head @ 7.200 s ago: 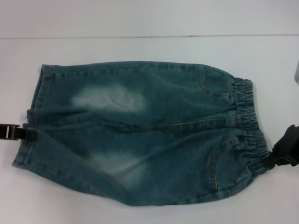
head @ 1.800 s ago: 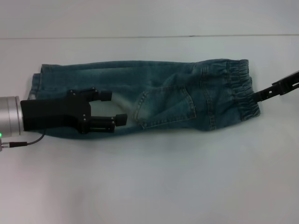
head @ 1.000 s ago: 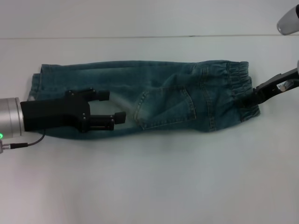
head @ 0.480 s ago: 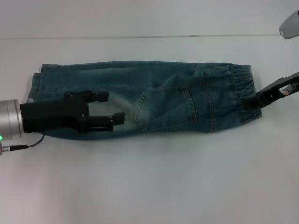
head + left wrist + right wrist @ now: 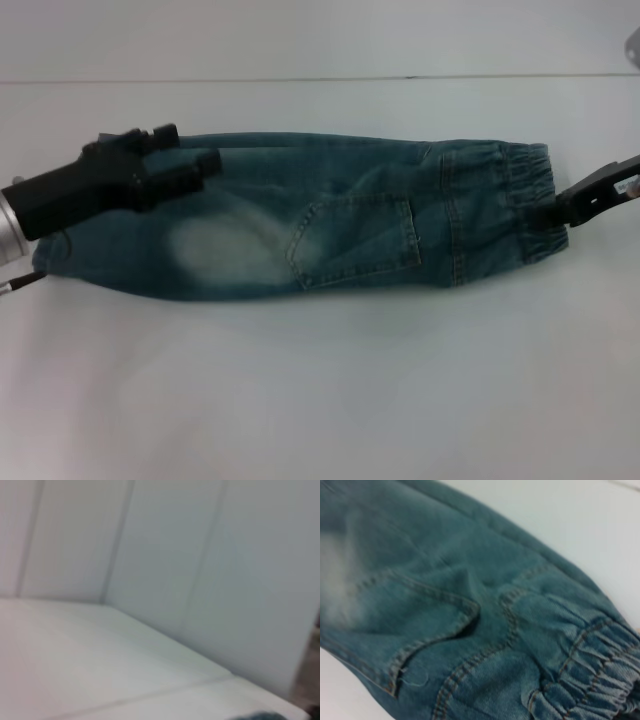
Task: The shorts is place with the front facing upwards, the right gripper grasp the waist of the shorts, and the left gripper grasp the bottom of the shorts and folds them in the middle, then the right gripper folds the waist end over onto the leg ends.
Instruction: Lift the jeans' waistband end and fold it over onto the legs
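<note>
Shorts (image 5: 330, 225) lie folded lengthwise in a long band across the middle of the head view on the white table (image 5: 320, 400), back pocket (image 5: 355, 240) up, waistband at right. Right gripper (image 5: 562, 208) at the right edge pinches the waistband (elastic shows at lower right in the right wrist view). Left gripper (image 5: 205, 162), upper left, sits over the leg end, fingers (image 5: 185, 172) wide open; they hold no cloth.
</note>
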`<state>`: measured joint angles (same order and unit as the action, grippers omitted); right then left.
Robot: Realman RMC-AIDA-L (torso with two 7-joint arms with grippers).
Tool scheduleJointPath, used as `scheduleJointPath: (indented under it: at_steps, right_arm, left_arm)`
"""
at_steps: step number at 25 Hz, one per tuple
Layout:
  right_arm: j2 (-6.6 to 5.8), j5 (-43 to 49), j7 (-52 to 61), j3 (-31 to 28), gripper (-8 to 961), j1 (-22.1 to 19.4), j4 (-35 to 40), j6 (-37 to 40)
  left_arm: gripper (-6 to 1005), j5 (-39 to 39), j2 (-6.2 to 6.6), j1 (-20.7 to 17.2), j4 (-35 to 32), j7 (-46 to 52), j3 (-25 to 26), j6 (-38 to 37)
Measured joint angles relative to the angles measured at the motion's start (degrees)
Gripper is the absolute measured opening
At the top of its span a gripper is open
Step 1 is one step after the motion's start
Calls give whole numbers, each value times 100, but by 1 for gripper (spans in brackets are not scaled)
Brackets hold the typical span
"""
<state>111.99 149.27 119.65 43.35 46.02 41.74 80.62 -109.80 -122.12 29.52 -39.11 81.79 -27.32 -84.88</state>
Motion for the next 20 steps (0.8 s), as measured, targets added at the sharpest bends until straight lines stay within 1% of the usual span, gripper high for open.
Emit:
scheduleJointPath:
  at_steps: [5, 6, 7, 8, 10, 12, 14, 16, 18, 19, 20]
  right_arm:
    - [-69, -447, -38, -188, 88, -119, 298, 518]
    - [-86, -573, -63, -201, 88, -140, 310, 594]
    - [-110, -670, -80, -202, 87, -154, 304, 647]
    - [-126, -743, -87, -210, 87, -163, 287, 695]
    - [-143, -807, -89, -248, 87, -169, 269, 775]
    - [-146, -832, -98, -324, 86, -174, 273, 898]
    - [-143, -886, -137, -413, 86, -175, 315, 1065]
    - [-163, -1062, -208, -479, 85, -201, 343, 1227]
    - [-224, -1308, -261, -516, 85, -251, 348, 1357]
    - [-299, -1526, -282, -552, 85, -295, 329, 1462]
    - [-299, -1526, -282, -552, 84, -295, 329, 1462]
  left_arm:
    - [877, 631, -98, 0, 374, -678, 14, 204]
    - [868, 864, -124, 23, 517, -883, 16, 212]
    - [835, 1220, -157, 65, 744, -1213, 19, 238]
    - [802, 1364, -172, 85, 850, -1357, 17, 257]
    - [736, 2094, -204, 221, 1466, -2174, 19, 413]
    - [670, 2645, -208, 359, 2013, -2899, 21, 587]
    - [569, 3175, -225, 538, 2557, -3932, 21, 821]
    - [468, 3595, -240, 723, 3065, -5113, 33, 1098]
    - [371, 3848, -245, 917, 3505, -6196, 119, 1450]
    - [323, 3900, -245, 984, 3667, -6566, 208, 1602]
    - [276, 3935, -246, 1067, 3836, -7049, 339, 1801]
